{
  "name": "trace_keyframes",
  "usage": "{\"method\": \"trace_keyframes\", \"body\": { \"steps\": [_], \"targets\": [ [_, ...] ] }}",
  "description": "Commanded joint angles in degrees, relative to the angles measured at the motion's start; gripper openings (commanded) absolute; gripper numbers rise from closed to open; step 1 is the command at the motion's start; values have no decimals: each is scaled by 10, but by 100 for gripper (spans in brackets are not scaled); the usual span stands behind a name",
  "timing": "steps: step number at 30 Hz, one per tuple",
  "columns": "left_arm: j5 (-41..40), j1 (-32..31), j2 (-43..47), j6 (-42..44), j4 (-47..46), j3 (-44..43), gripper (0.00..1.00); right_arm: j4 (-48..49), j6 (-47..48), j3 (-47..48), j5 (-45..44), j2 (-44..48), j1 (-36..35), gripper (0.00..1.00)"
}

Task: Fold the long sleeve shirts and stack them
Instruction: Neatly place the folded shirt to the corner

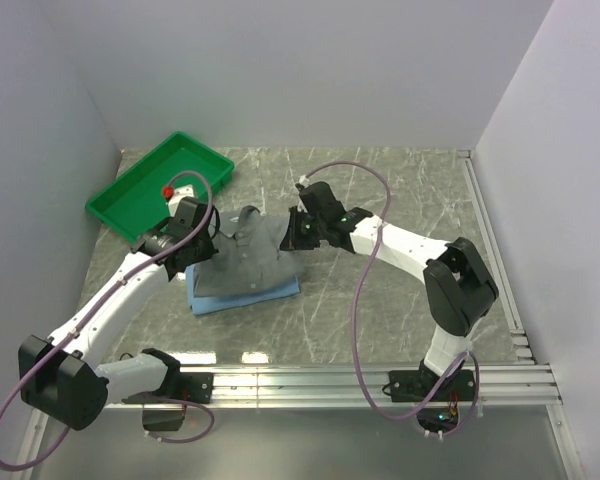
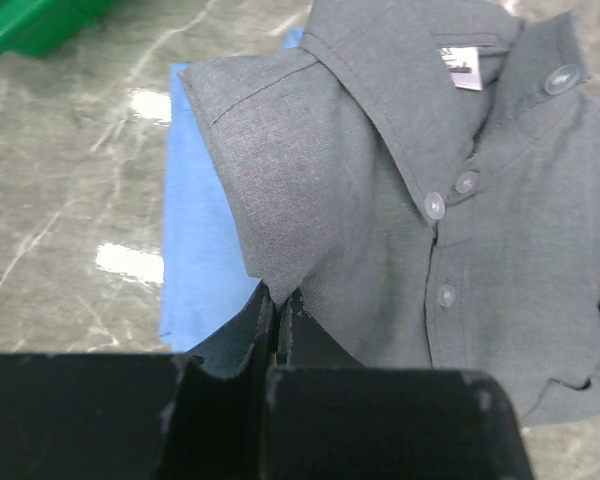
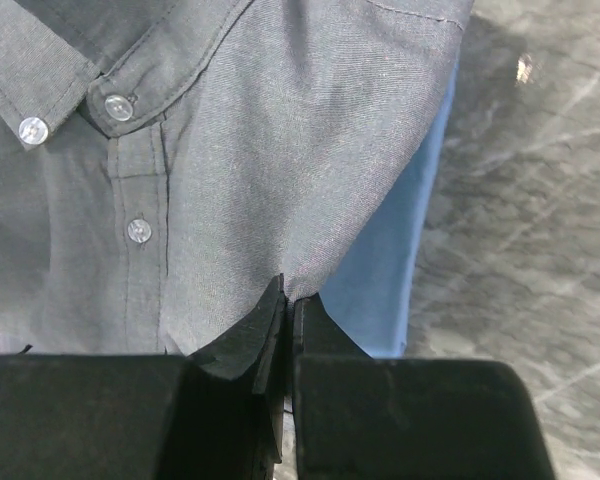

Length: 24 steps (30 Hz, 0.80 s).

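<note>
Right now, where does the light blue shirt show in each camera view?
Top external: light blue shirt centre-left, peeking out under the grey shirt.
Left wrist: blue strip left of centre.
Right wrist: blue strip right of centre.
Shared landmark: the grey shirt held up over it.

Light is bright, even and diffuse, coming from overhead. In the top view the white walls [image 1: 310, 70] look flat and faintly lilac. The arms cast only soft, faint shadows on the table [image 1: 380, 310], and 2 pale glare patches sit near its front edge. That view is sharp, though things in it are small.

In the left wrist view 2 white glare spots burn out on the stone. The grey shirt [image 2: 380, 150] shows crisp weave, and the tray [image 2: 30, 25] in the corner is slightly soft. The left gripper [image 2: 277, 310] is near-black and underexposed.

In the right wrist view the weave is crisp too, and 1 glare spot marks the table. The shirt throws a soft shadow beside it. The right gripper [image 3: 288, 300] is a dark mass.
</note>
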<state>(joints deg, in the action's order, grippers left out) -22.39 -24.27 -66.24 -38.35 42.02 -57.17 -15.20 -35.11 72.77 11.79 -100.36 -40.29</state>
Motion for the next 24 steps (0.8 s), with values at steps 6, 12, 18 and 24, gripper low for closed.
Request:
{"method": "trace_keyframes", "body": {
  "steps": [6,12,18,24],
  "targets": [
    [-27,26,22,-1,-18,31,0,25,-2,47,-16,-22,-29,0],
    [-28,41,21,11,-19,43,1,13,2,64,-21,-41,-58,0],
    [-19,48,14,10,-33,58,1,7,-2,56,-26,-49,-66,0],
    [-11,51,22,4,-44,78,1,-10,11,48,-66,-40,-66,0]
  ]
}}
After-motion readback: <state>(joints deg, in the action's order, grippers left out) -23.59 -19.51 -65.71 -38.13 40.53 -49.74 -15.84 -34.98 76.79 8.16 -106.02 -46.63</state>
